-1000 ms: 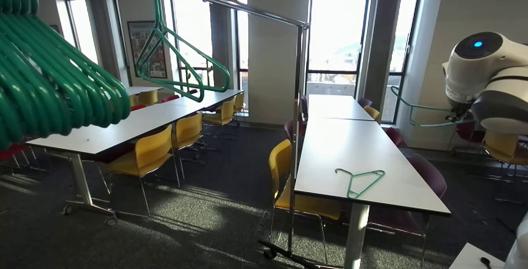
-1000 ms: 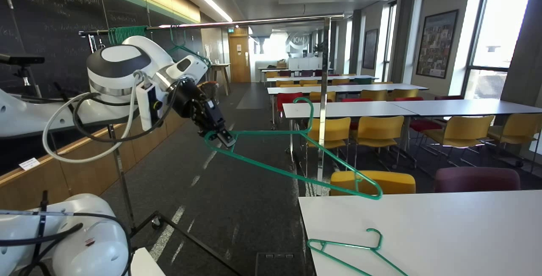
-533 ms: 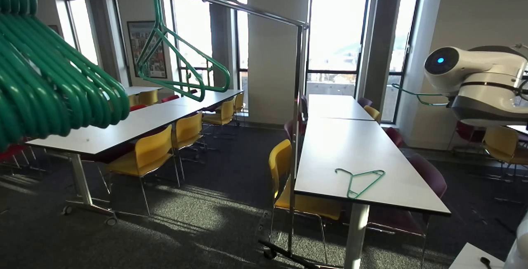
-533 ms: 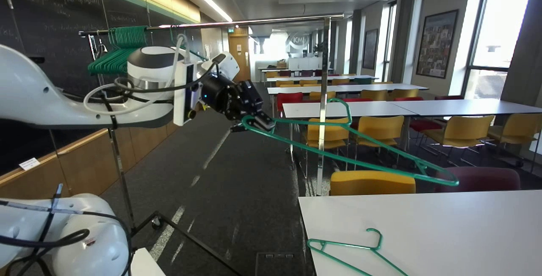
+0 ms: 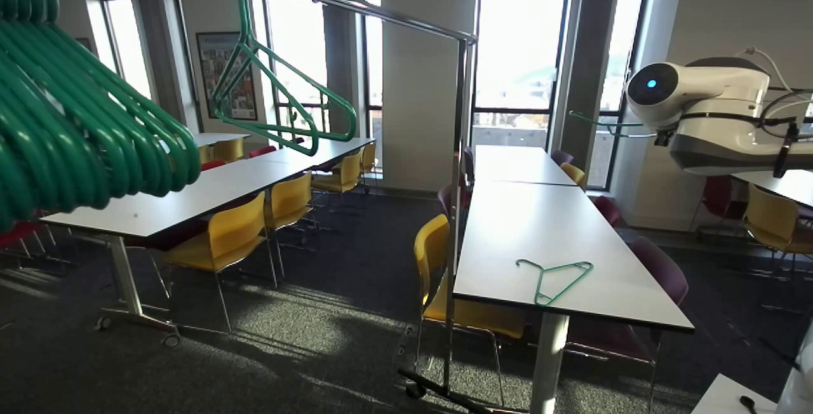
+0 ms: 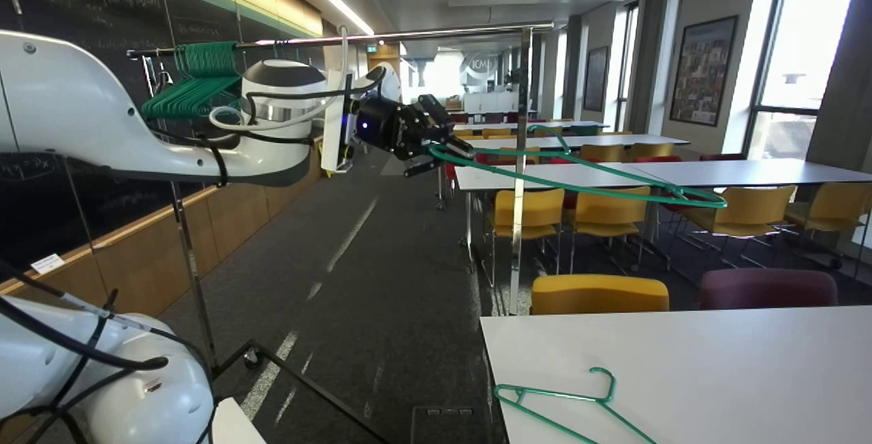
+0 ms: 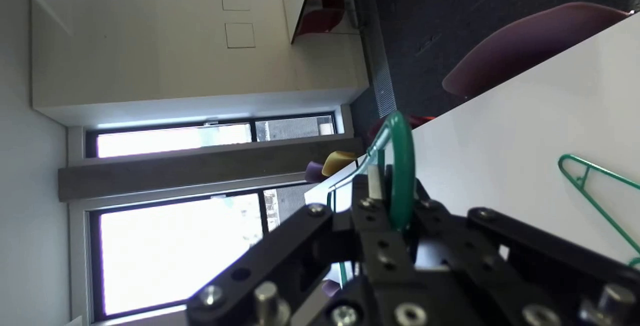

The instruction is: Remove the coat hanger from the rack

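My gripper (image 6: 455, 148) is shut on one end corner of a green coat hanger (image 6: 579, 189) and holds it in the air, nearly level, with its hook pointing away from that camera. The held hanger also shows in an exterior view (image 5: 629, 135), where the arm hides my fingers. In the wrist view its green tube (image 7: 402, 171) passes between my closed fingers (image 7: 387, 191). The rack's grey bar (image 5: 394, 17) also shows in an exterior view (image 6: 443, 33). The held hanger is off the bar. Several green hangers (image 5: 95, 128) hang bunched on it, with a few more (image 5: 311, 122) apart.
A white table (image 6: 715, 362) bears another green hanger (image 6: 555, 395), lying flat. A yellow chair (image 6: 599, 294) and a purple chair (image 6: 768, 291) stand by it. The rack's upright pole (image 6: 520, 226) stands close to the held hanger in that exterior view.
The arm has carried the held hanger upward, rightward in an exterior view and leftward in an exterior view. The hanger has turned from slanting down to nearly level. The gripper stays shut on it.
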`<state>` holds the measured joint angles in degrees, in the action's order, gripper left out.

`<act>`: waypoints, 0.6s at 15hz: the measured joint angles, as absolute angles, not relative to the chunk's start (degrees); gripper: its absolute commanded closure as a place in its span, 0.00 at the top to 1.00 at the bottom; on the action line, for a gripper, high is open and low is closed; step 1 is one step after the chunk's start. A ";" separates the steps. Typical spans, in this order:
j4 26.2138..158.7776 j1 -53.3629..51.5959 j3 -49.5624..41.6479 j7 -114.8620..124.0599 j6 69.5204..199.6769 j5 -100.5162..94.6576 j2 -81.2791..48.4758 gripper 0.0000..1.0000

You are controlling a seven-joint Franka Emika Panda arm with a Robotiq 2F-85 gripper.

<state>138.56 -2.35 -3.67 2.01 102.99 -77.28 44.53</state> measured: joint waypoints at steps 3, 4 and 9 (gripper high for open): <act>138.40 -2.35 -3.73 2.01 102.99 -77.28 44.44 0.02; 138.40 -2.35 -3.75 2.01 102.99 -77.28 44.44 0.02; 138.35 -2.16 -3.74 2.29 102.96 -78.39 41.13 0.02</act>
